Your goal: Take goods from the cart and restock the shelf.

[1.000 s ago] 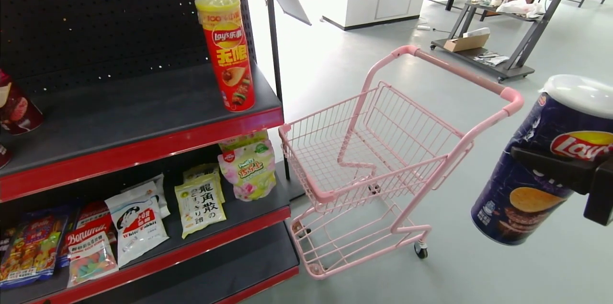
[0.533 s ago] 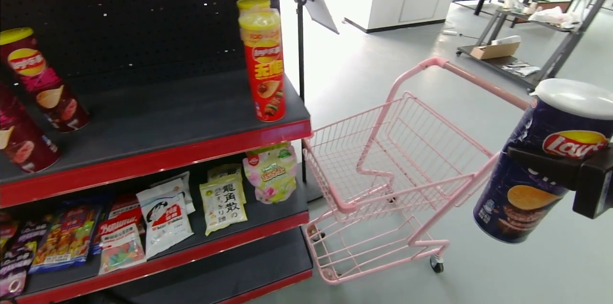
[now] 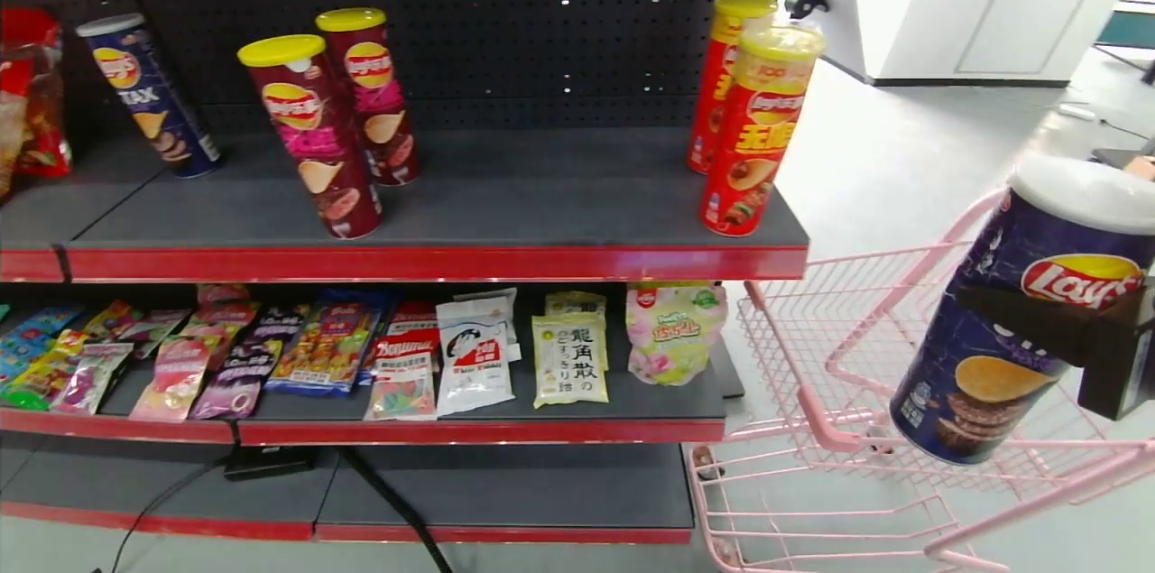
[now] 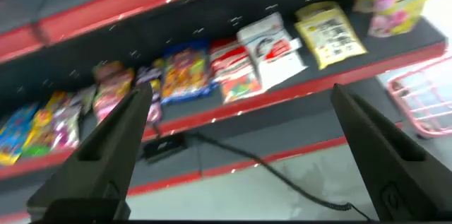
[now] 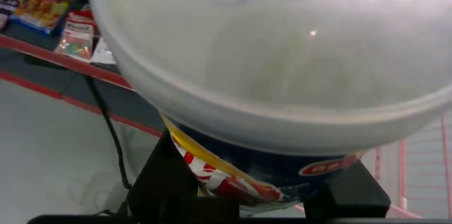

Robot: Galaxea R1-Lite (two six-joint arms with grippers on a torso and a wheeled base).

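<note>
With our right gripper's [image 3: 1051, 325] jaws pinching the tilted blue can [image 3: 979, 374] and our left gripper's [image 4: 240, 143] jaws spread empty, we risk toppling the red cans [image 3: 753, 135] on the shelf [image 3: 505, 194].

Bright, even indoor light; glare whitens the floor [image 3: 902, 149] beside the shelf [image 3: 433, 263]. Head view bows at edges. Left wrist view smeared; chip can [image 5: 268, 75] unfocused at right wrist.

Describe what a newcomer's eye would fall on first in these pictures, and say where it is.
First, the dark blue chip can, held in the air by the right gripper near the pink cart at the right. Next, the top shelf, where two red cans stand at its right end and two maroon cans left of the middle.
</note>
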